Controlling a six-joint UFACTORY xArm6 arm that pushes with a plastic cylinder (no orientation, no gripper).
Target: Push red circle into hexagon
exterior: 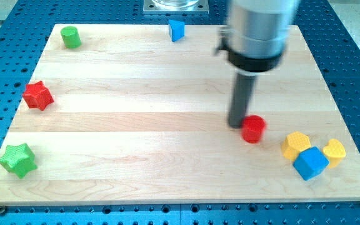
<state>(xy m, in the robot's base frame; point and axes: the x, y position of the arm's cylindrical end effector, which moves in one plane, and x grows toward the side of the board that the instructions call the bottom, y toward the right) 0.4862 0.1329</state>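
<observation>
Blue cube (310, 163) — yellow hexagon (295, 145) — red circle (253, 129) touching my tip (237, 124).

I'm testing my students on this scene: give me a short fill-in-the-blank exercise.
My tip touches the red circle on the view's ____ side.
The yellow hexagon lies to the red circle's ____ in the view.
The blue cube sits between two ____ blocks.
Answers: left; right; yellow

Arm (258, 31) descends from far side, right of centre, blurred; rod upright; my tip (237, 124) apparently on board.
</observation>
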